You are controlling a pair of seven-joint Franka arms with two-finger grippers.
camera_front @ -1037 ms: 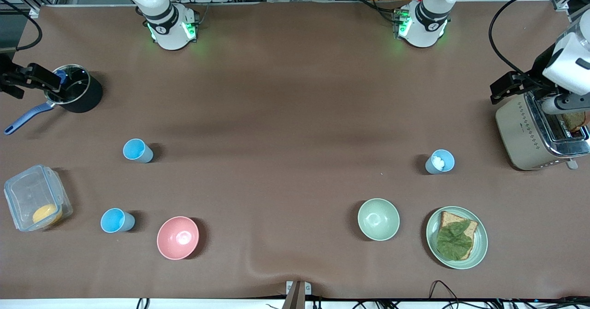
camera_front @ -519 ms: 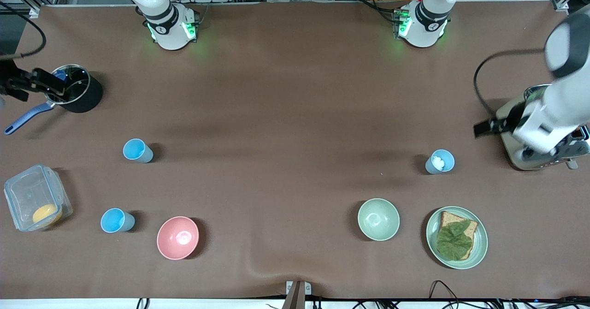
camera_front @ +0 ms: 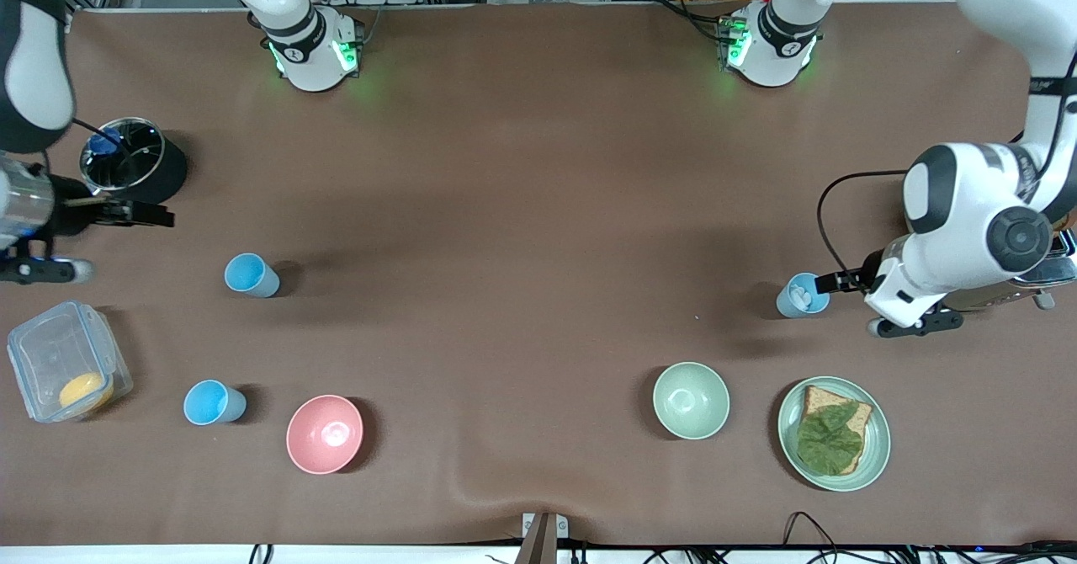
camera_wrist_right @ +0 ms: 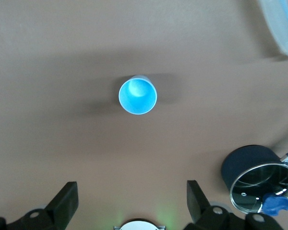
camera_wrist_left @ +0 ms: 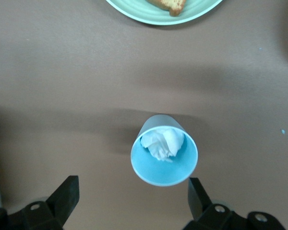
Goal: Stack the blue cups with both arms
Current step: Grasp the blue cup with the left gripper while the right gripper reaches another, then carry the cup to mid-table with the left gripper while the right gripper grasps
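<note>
Three blue cups upright on the brown tabletop (camera_front: pixel 522 210), all handle-less tapered tumblers.

The empty cup (camera_front: pixel 250 275) at the right arm's end is duller grey-blue on the outside, bright blue inside. The sky-blue cup (camera_front: pixel 214 402) stands nearer the front camera, beside the pink bowl (camera_front: pixel 325 433).

The third cup (camera_front: pixel 802 295), at the left arm's end, has a crumpled white wad (camera_wrist_left: pixel 162 143) in it.

Left hand (camera_front: pixel 833 281): fingers spread wide, hanging just beside the wad cup's rim, not touching it.

Right hand (camera_front: pixel 151 215): fingers spread, empty, over bare tabletop near the black pot (camera_front: pixel 133 170), well apart from the empty cup.
</note>
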